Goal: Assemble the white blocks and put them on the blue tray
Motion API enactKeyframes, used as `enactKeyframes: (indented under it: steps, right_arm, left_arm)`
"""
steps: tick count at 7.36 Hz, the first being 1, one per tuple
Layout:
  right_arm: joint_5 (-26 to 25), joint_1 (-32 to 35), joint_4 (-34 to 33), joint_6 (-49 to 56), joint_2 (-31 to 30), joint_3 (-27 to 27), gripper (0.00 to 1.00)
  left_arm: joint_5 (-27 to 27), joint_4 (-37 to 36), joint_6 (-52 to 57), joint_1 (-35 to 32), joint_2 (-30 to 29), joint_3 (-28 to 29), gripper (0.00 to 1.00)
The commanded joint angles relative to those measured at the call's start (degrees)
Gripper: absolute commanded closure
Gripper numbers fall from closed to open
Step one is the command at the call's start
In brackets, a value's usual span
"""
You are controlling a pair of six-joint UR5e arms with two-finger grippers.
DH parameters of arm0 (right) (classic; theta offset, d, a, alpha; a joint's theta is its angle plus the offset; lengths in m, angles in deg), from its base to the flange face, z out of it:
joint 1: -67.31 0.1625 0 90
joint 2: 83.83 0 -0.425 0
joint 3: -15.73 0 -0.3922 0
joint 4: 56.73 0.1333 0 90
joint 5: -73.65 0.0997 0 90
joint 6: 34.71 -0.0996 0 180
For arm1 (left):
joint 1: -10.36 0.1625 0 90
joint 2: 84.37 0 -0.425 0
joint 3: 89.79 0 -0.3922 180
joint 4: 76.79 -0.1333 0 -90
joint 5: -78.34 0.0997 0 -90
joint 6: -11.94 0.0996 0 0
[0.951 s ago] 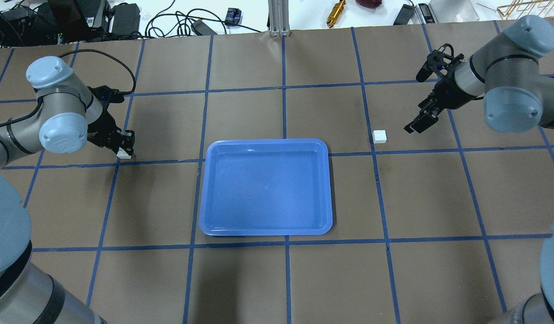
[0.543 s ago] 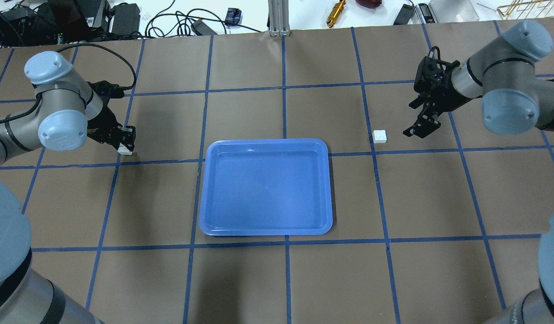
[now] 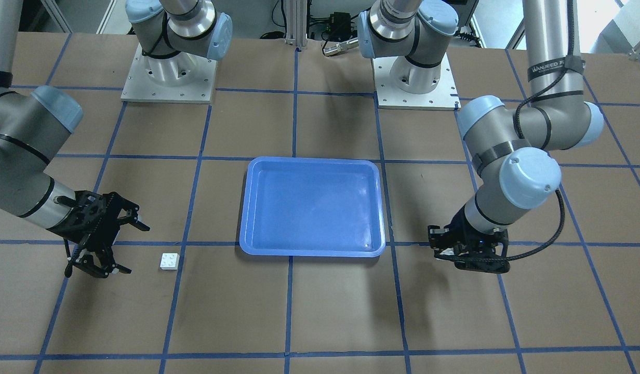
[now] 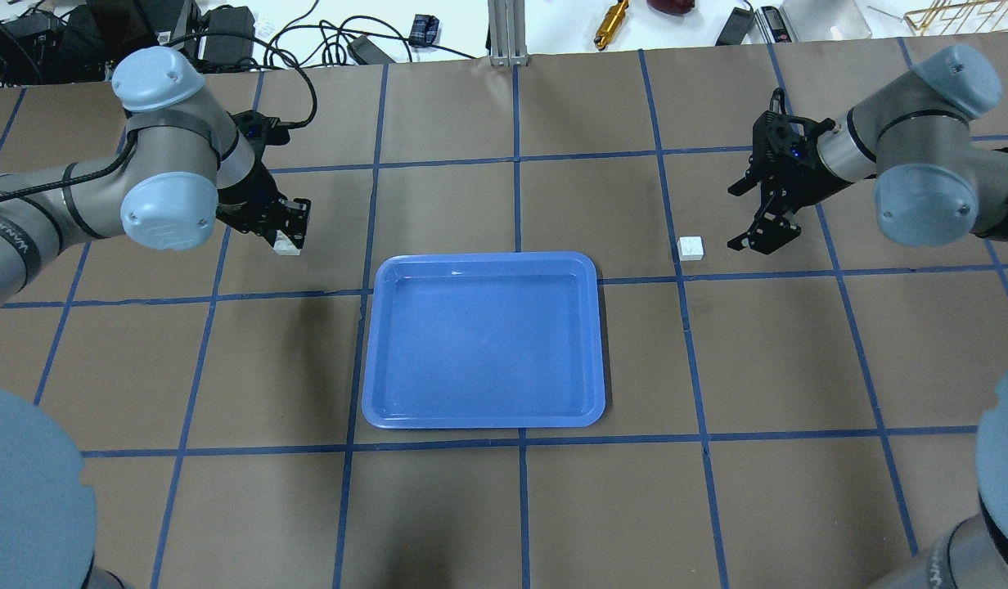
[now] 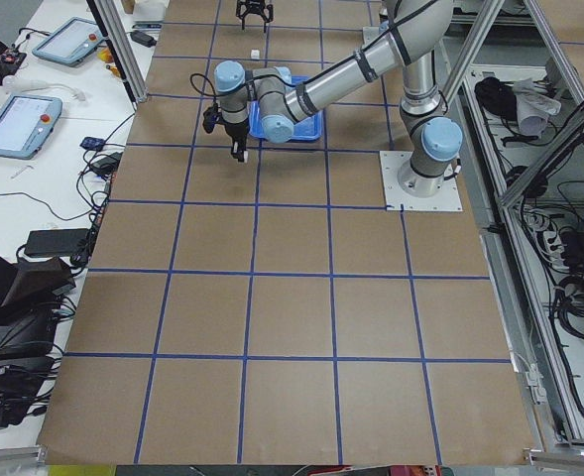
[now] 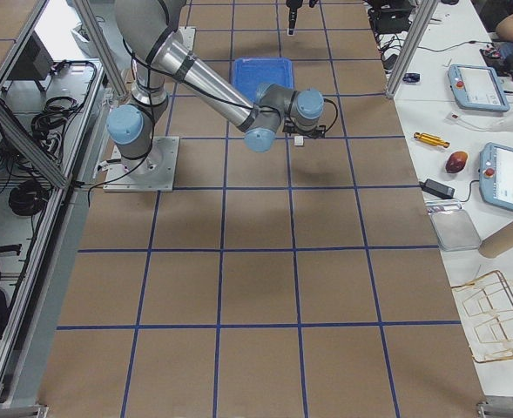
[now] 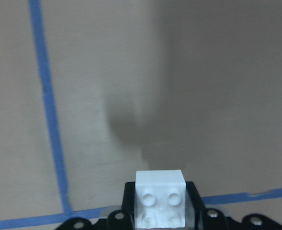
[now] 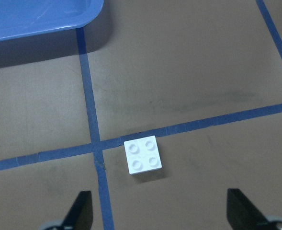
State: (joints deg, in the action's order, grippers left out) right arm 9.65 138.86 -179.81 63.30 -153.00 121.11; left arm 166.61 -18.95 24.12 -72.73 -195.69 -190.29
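Observation:
The blue tray lies empty at the table's middle and also shows in the front view. My left gripper is shut on one white block and holds it above the table, left of the tray's far corner. The left wrist view shows that block studs up between the fingers. The other white block lies on the table right of the tray, on a tape line. My right gripper is open and empty, just right of it. In the front view the gripper is left of the block.
The table is brown paper with a blue tape grid. Cables, tools and an aluminium post lie beyond the far edge. The two arm bases stand on the robot's side of the tray.
My left gripper has lifted the white block and carried it right and farther back, toward the tray. My right gripper has shifted slightly left toward the lying block.

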Motion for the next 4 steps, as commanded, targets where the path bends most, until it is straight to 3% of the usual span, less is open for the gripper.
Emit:
enactKeyframes:
  steps: [1, 4]
  right_arm:
    - [0.2, -0.9, -0.1, 0.3, 0.5, 0.2, 0.00]
    - [-0.5, -1.1, -0.8, 0.6, 3.5, -0.2, 0.00]
  left_arm:
    - [-2.1, -0.4, -11.4, -9.0, 1.1, 0.0, 0.85]
    - [-1.5, -0.6, -22.3, -21.6, 2.3, -2.1, 0.85]
